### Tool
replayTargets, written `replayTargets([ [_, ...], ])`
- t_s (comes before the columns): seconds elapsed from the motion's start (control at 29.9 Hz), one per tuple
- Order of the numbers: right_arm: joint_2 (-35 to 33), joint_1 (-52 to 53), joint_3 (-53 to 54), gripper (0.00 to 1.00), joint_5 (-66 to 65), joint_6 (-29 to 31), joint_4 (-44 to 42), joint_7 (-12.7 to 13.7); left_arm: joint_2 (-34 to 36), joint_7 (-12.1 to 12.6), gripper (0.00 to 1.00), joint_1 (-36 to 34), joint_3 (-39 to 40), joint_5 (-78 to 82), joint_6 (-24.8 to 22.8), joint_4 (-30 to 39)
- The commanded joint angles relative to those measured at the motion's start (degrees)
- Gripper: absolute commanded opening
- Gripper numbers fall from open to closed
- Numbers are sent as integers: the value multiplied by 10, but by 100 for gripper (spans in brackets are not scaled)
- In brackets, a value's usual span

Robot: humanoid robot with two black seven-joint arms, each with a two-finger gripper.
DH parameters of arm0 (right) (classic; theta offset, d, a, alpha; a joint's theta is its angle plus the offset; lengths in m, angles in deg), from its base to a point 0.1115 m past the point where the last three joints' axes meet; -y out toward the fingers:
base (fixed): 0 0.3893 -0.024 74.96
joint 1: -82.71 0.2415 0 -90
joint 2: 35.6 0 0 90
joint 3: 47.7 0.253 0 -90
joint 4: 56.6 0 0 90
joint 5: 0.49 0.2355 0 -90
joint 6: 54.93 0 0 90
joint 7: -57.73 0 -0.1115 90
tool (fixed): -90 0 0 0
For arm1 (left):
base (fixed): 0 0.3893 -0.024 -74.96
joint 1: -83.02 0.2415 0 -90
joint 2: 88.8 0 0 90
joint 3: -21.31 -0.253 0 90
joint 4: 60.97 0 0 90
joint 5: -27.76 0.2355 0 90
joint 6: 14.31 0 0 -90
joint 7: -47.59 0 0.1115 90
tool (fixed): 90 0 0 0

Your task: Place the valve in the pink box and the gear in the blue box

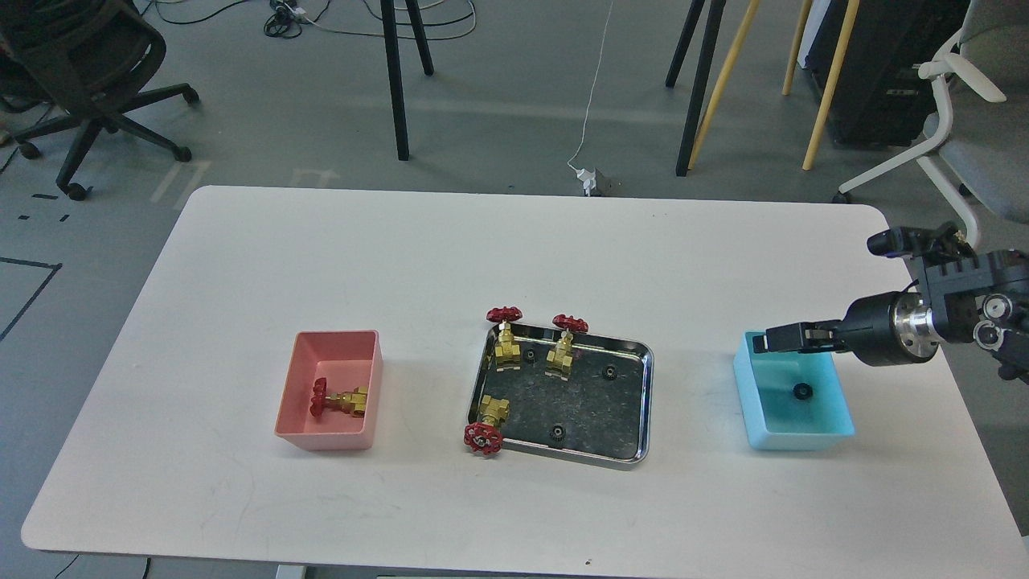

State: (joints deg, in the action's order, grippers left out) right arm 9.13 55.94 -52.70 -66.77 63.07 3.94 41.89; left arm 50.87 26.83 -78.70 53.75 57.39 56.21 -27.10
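Fingers (773, 338) of the right arm hang over the far left corner of the blue box (756, 418), pointing left, with nothing between them, though at this size I cannot tell how far open they are. One gear (801, 392) already lies on the floor of that box, just below and to the right of the fingertips. One valve (342, 400) lies on its side in the pink box (293, 402), handwheel to the left.

What is left sits in the steel tray (639, 402) at the middle of the table (514, 257): three valves and three gears. The nearest gear (610, 371) lies to the left of the right arm's fingers and a little nearer the robot, across the bare gap between tray and blue box. A gear is flat and round, so no long axis matters; a top-down grip would suit. The left arm is not in view, so the right arm is judged the likelier for that gear.
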Motion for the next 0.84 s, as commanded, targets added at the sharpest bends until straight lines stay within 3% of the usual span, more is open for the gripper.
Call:
replayTargets([
  [0.0,-1,41,58,96,106,0,-7,1,0,10,99,2,10,-22,-6,1],
  [0.17,9,59,154,96,263,0,-70,2,-7,20,99,8,1,-35,-25,20],
  [0.3,59,58,235,96,360,0,-168,10,-27,75,99,9,-1,-33,-35,58],
  [0.37,92,63,259,96,400,0,-195,37,-37,92,99,16,-10,-32,-32,87],
  [0.47,134,74,300,96,457,-84,-197,86,-40,92,99,35,-30,-31,-29,137],
  [0.63,185,80,309,96,486,-260,-193,118,-40,91,99,75,-33,-8,-24,225],
  [0.8,187,74,314,98,487,-266,-191,114,-62,92,99,81,-34,22,-4,229],
])
